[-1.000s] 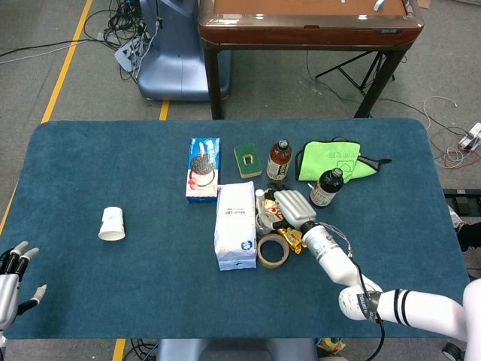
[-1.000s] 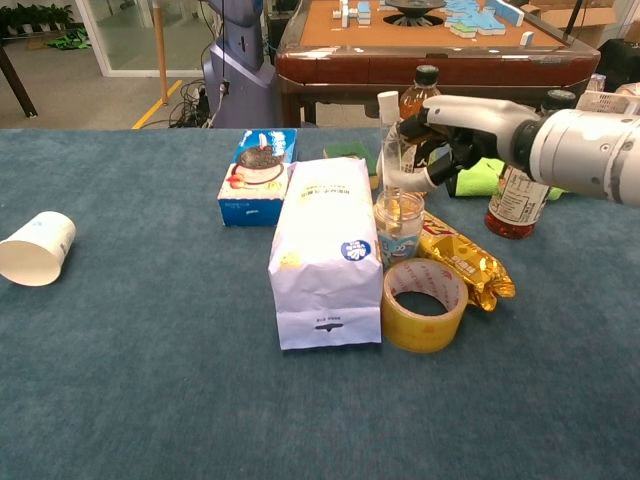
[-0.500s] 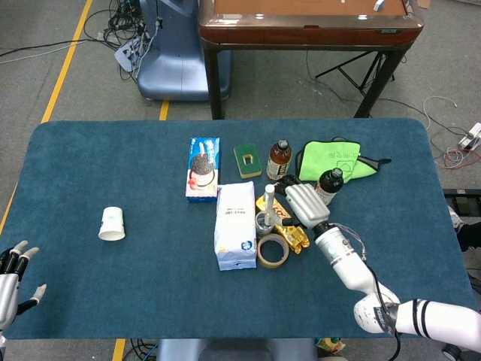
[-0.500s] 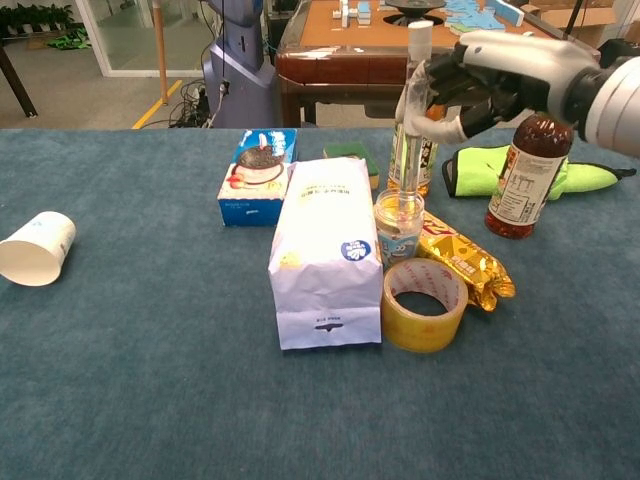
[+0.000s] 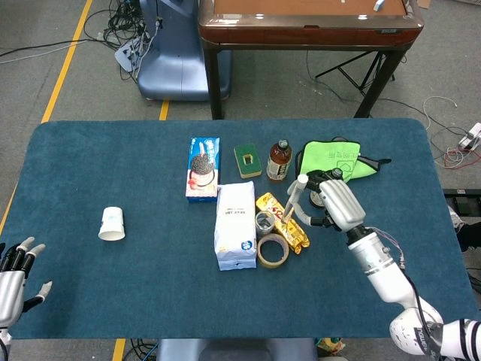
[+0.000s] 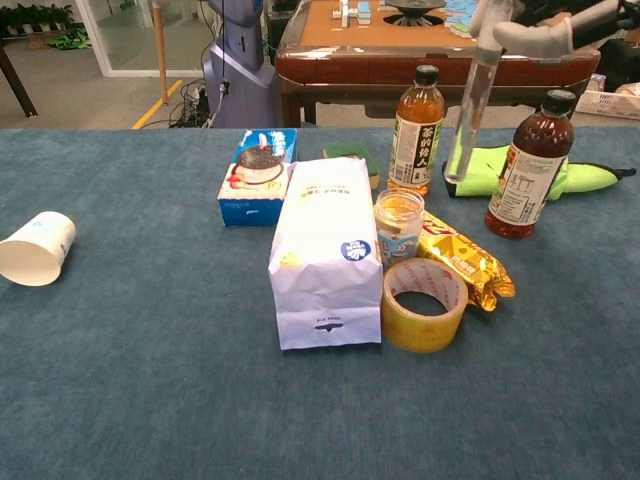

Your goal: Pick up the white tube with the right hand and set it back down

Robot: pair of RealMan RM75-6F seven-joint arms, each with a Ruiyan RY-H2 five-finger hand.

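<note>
My right hand (image 5: 336, 201) grips the white tube (image 5: 297, 194) and holds it in the air, tilted, above the gold snack packet (image 5: 283, 219). In the chest view the tube (image 6: 471, 98) hangs slanted between the tea bottle (image 6: 416, 130) and the dark bottle (image 6: 525, 165), its lower end clear of the table. Only part of the right hand (image 6: 560, 22) shows at the top edge. The glass jar (image 6: 399, 226) stands beside the white bag (image 6: 325, 250). At the near left corner of the table my left hand (image 5: 15, 272) is held with fingers spread, holding nothing.
A tape roll (image 6: 425, 305) lies in front of the jar. A green cloth (image 5: 331, 159), a sponge (image 5: 247, 160) and a cookie box (image 5: 202, 168) lie toward the back. A paper cup (image 5: 111, 224) lies on its side at the left.
My right hand has lifted the tube up away from the jar and carried it to the right and higher. The left hand has barely moved.
</note>
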